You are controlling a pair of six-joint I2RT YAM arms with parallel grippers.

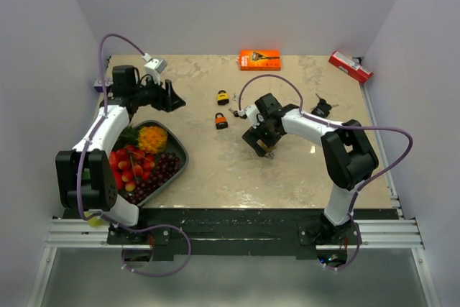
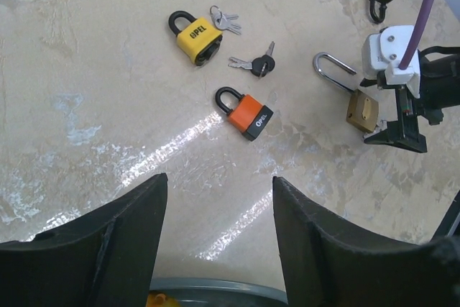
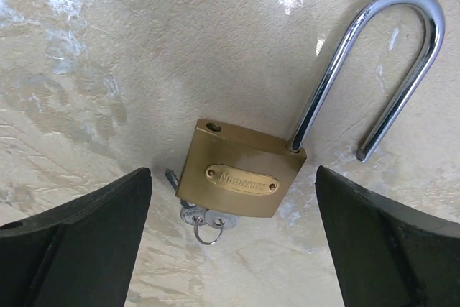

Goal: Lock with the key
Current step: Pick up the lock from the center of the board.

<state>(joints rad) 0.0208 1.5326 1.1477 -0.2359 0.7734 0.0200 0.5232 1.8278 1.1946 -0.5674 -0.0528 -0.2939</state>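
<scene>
My left fingers (image 2: 108,249) hung released, holding nothing. Centre-frame in the right wrist view the brass padlock (image 3: 241,177) lay flat on the bench (image 3: 144,48), shackle (image 3: 333,70) standing open, key (image 3: 190,215) in its base. My right fingers (image 3: 79,235) straddled it, released. Best, I judged, to clamp the body squarely, seat the shackle, then turn the key.
</scene>
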